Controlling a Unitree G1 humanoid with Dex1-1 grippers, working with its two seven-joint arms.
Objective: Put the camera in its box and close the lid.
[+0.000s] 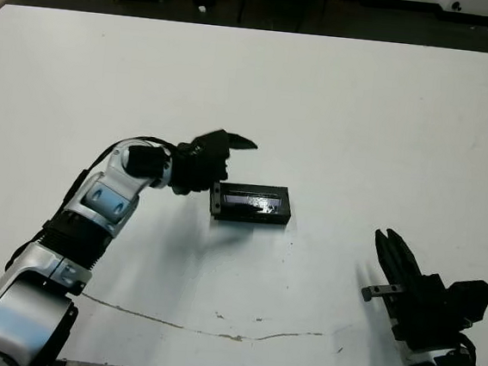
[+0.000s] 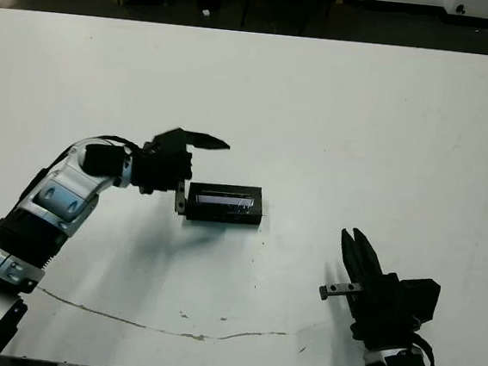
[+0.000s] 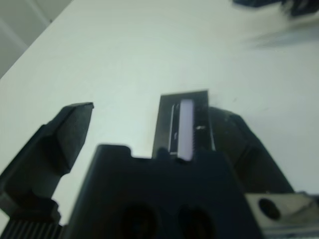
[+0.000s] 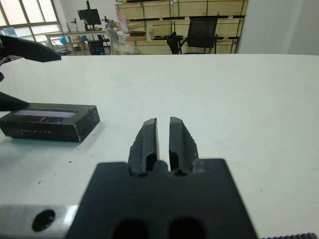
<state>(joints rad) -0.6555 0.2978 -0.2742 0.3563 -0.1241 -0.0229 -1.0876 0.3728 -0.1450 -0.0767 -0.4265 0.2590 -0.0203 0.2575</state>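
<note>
Bright, even light with soft shadows; left wrist view blurred, perhaps defocused.

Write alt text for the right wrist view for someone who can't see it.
The right gripper, its two black fingers nearly together and holding nothing, points across a white table. The closed black box, its lid bearing a silvery strip, sits off to one side; chairs and shelves stand beyond.

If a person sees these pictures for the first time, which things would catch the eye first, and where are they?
First, the closed black rectangular box near the middle of the white table, topped by its flat black lid with a glossy silvery strip. Next, the left gripper, right at the box's left end with its jaws open. The right gripper rests apart near the table's front right, jaws nearly shut.
</note>
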